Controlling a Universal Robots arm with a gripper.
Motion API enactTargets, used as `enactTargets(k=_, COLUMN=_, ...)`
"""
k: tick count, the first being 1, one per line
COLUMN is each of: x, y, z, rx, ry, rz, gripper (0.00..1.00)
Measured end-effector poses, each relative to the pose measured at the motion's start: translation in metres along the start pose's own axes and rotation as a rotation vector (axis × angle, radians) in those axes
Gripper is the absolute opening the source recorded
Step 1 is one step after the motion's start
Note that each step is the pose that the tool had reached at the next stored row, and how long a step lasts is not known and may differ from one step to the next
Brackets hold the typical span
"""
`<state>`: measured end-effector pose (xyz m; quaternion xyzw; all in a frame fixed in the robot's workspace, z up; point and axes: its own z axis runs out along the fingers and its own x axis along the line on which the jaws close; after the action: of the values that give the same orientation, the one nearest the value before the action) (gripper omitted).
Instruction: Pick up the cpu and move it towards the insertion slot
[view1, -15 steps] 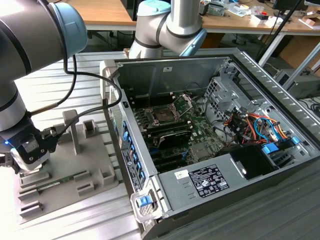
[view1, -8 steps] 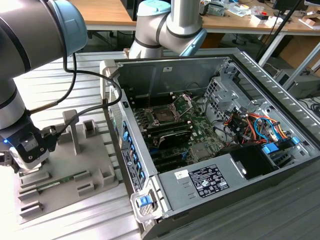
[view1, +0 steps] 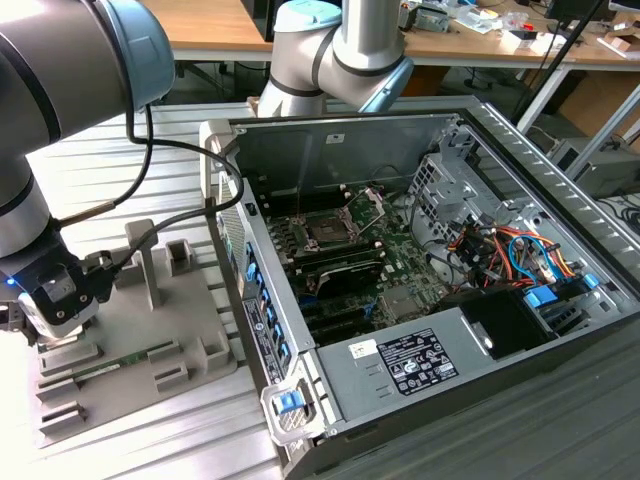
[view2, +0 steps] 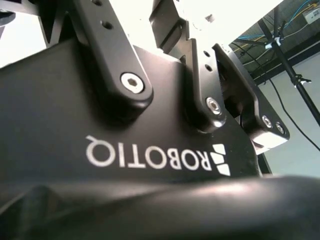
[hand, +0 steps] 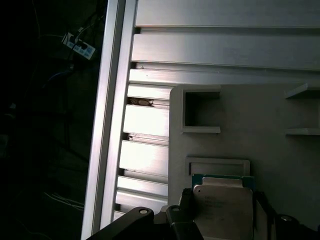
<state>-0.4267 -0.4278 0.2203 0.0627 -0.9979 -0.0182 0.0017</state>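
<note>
As seen lower left in exterior view, end effector (view1: 55, 330) over grey tray (view1: 190, 330).
cpu (hand: 222, 210) at its tip; fingers closed on it.

Arm's wrist and gripper (view1: 57, 322) at lower left of frame, low over the left end of the grey plastic fixture plate (view1: 190, 330). Plate lies on the slatted aluminium table (view1: 120, 150). On the plate, just right of the gripper, a green memory stick (view1: 112, 365) standing on edge. Centre and right: open computer case (view1: 300, 150), green motherboard (view1: 410, 262) inside. At frame centre the insertion slot (view1: 328, 230), its load plate (view1: 372, 205) hinged up at its upper right. Right of the board, orange and blue cables (view1: 510, 250). Wooden benches (view1: 210, 25) along the top edge
</note>
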Motion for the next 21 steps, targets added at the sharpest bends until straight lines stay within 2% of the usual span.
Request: enactTargets(k=21, x=0.0, y=0.0002, z=-0.0054, rx=0.0, ry=0.0, rz=0.0, gripper=0.55)
